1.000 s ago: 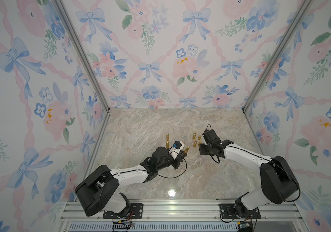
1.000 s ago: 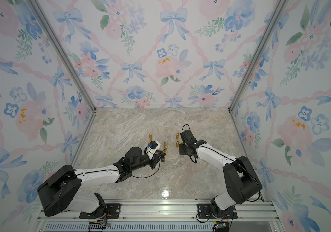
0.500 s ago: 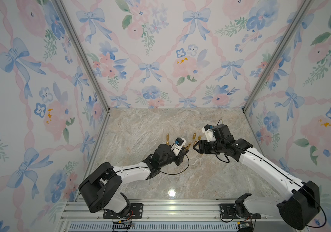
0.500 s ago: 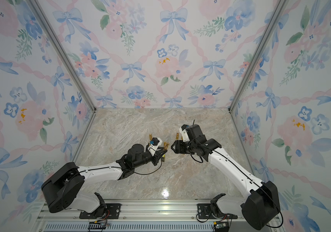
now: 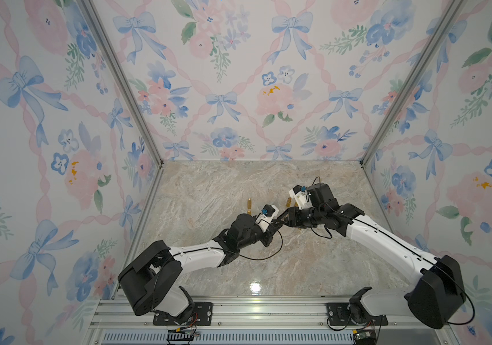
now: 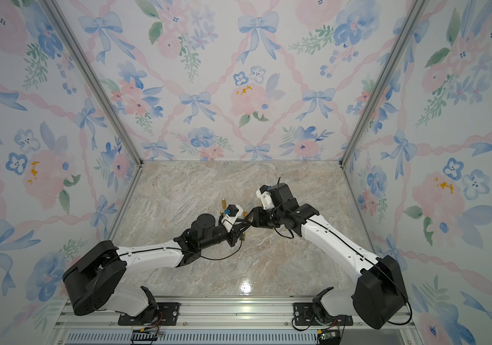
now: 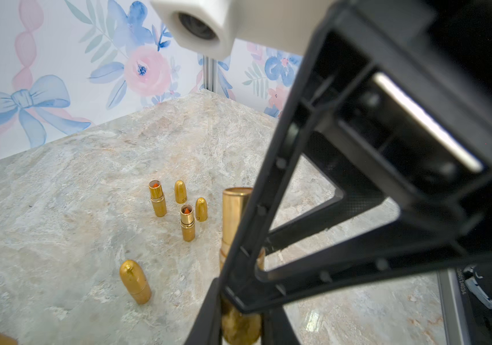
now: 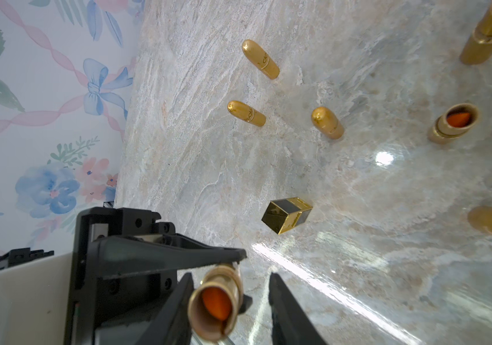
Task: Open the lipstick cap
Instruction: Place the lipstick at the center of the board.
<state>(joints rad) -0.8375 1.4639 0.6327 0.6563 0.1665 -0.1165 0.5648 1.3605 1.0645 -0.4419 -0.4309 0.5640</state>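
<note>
Gold lipstick tube (image 8: 227, 279) w/ orange stick (image 8: 216, 301) inside (uncapped).

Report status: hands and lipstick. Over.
Left hand shut on lipstick. Right hand open, jaws astride its uncapped end. Other tubes, caps stand on table, untouched.

Dominated by the right gripper (image 7: 240, 294), black and close, crossing in front of an upright gold lipstick (image 7: 234, 215). Beyond, mid-frame on the marble table (image 7: 59, 194): two uncapped lipsticks (image 7: 157, 198) showing orange, three bullet-shaped gold caps (image 7: 135, 282) standing.
</note>
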